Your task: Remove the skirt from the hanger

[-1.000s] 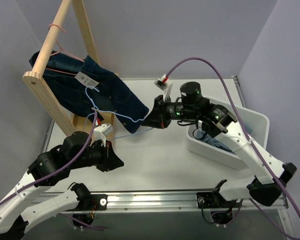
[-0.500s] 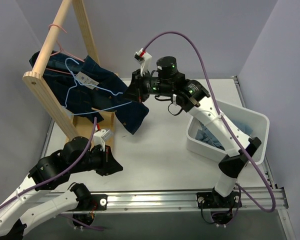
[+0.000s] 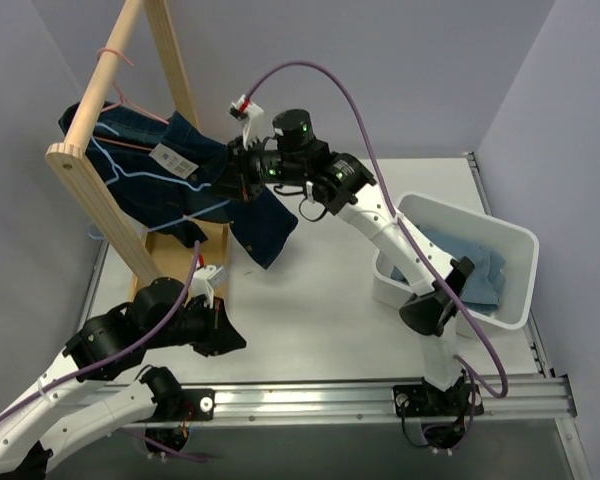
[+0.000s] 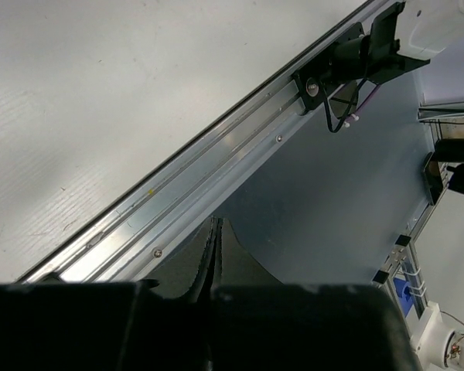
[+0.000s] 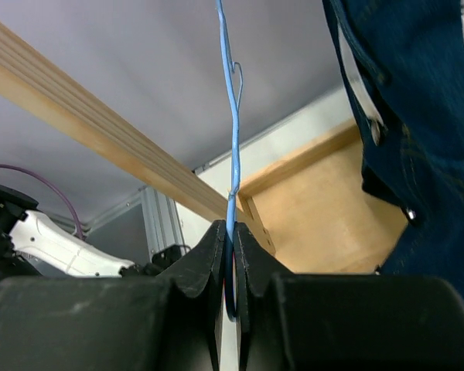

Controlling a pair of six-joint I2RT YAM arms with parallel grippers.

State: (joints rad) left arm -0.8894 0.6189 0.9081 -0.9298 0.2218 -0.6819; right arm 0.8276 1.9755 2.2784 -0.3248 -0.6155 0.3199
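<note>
1. The wooden rack (image 3: 105, 62) stands at the far left with the skirt (image 3: 260, 215) hanging from a pink hanger on its rail. Nothing braces it, so a hard sideways tug could drag the denim against the post or rock the whole frame.
2. The skirt hangs off the rack, its hem drooping toward the table. You cannot tell how firmly it grips the hanger (image 5: 233, 139), so the two may come away together instead of separating.
3. Your left gripper (image 4: 215, 232) is pressed together on nothing, low by the table's near edge and well apart from the skirt. With no second hold on the fabric, any pull only moves the hanger.
4. Your right gripper (image 5: 230, 232) pinches the thin blue hanger wire just beside the denim. That wire is slick and springy; it could slide through the fingers, twist, or bend.
5. The white bin (image 3: 527, 262) sits well to the right, with pale blue cloth inside. If the skirt goes there, a loose carry risks snagging its rim.
</note>
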